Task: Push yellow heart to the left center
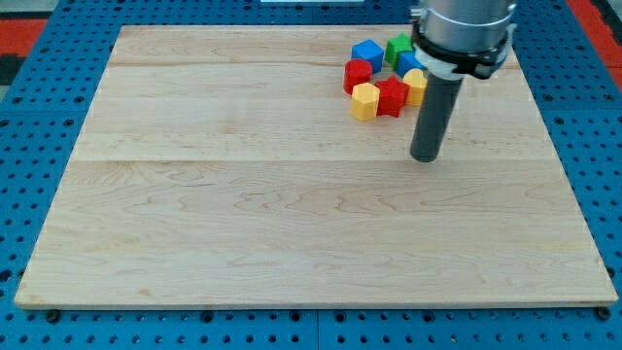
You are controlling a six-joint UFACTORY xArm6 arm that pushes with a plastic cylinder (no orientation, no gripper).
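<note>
Several blocks are clustered at the view's top right on the wooden board (243,194). A yellow block (364,101) lies at the cluster's lower left; it looks six-sided. A second yellow block (415,86) is partly hidden behind the rod. Between them lies a red block (393,96). Another red block (357,74), a blue block (366,52), a green block (397,48) and a partly hidden blue block (407,63) sit above. My tip (425,157) rests on the board just below and right of the cluster, apart from the blocks.
The board lies on a blue perforated table (39,117). The arm's grey body (462,34) hangs over the board's top right corner and hides part of the cluster.
</note>
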